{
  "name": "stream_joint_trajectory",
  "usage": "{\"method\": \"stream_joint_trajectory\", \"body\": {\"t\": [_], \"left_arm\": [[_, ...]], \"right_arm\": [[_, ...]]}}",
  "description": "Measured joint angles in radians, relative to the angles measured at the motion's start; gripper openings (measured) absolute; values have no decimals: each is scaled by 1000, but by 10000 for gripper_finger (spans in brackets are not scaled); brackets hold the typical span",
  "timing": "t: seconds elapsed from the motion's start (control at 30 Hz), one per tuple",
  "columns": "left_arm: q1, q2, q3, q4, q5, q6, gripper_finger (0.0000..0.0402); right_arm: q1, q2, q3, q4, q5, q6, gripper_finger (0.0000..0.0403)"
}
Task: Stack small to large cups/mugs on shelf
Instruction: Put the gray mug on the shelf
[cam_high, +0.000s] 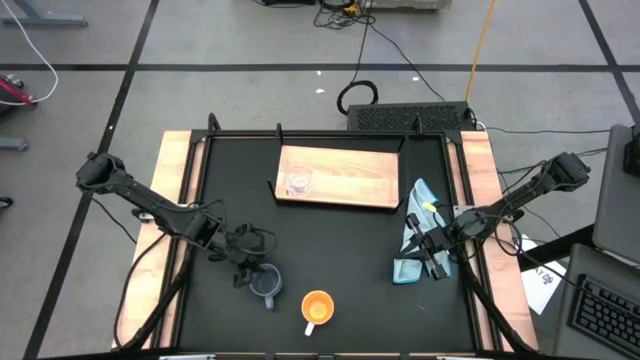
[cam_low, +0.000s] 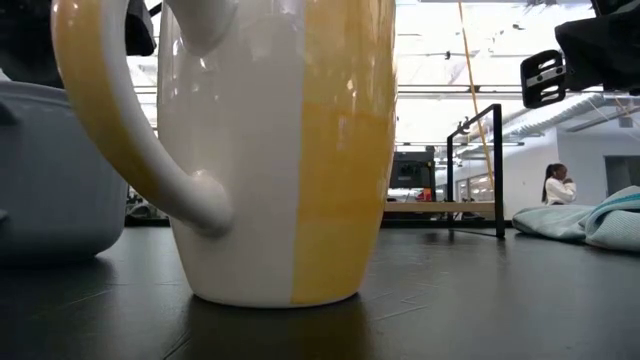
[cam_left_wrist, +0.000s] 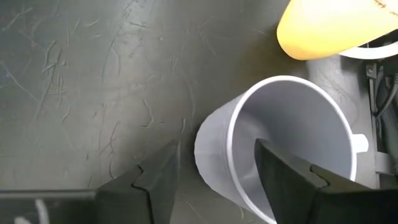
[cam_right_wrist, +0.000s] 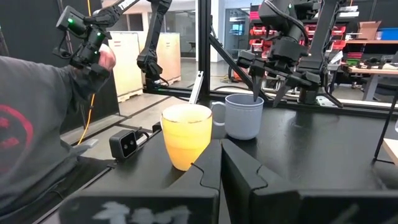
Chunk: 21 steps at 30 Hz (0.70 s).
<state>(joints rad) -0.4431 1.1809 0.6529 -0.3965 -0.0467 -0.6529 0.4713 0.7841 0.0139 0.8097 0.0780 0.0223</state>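
Observation:
The blue-grey mug (cam_high: 265, 287) stands upright near the table's front edge, its handle toward that edge. The orange mug with the white handle (cam_high: 317, 308) stands to its right. The clear glass cup (cam_high: 298, 183) stands on the left end of the light-wood shelf board (cam_high: 345, 178) at the back. My left gripper (cam_left_wrist: 214, 177) is open and points down over the blue-grey mug (cam_left_wrist: 280, 143). One finger (cam_left_wrist: 283, 177) is inside the mug and the other (cam_left_wrist: 155, 183) is outside its wall, with a gap on both sides. My right gripper (cam_high: 436, 262) is shut and empty at the right.
A light-blue cloth (cam_high: 414, 235) lies crumpled by my right gripper, right of the board. The orange mug (cam_low: 290, 150) fills the low view, close to the blue-grey mug (cam_low: 50, 170). A person's grey sleeve (cam_right_wrist: 37, 137) shows at the table's near side. A black frame rims the table.

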Motion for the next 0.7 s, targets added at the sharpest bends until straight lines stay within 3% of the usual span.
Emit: {"method": "stream_joint_trajectory", "body": {"t": [0.4, 0.7], "left_arm": [[8, 6, -1, -5, 51, -16, 150], [59, 10, -1, -3, 100, 7, 145]], "right_arm": [[0, 0, 0, 1, 0, -8, 0], [0, 0, 0, 1, 0, -8, 0]]}}
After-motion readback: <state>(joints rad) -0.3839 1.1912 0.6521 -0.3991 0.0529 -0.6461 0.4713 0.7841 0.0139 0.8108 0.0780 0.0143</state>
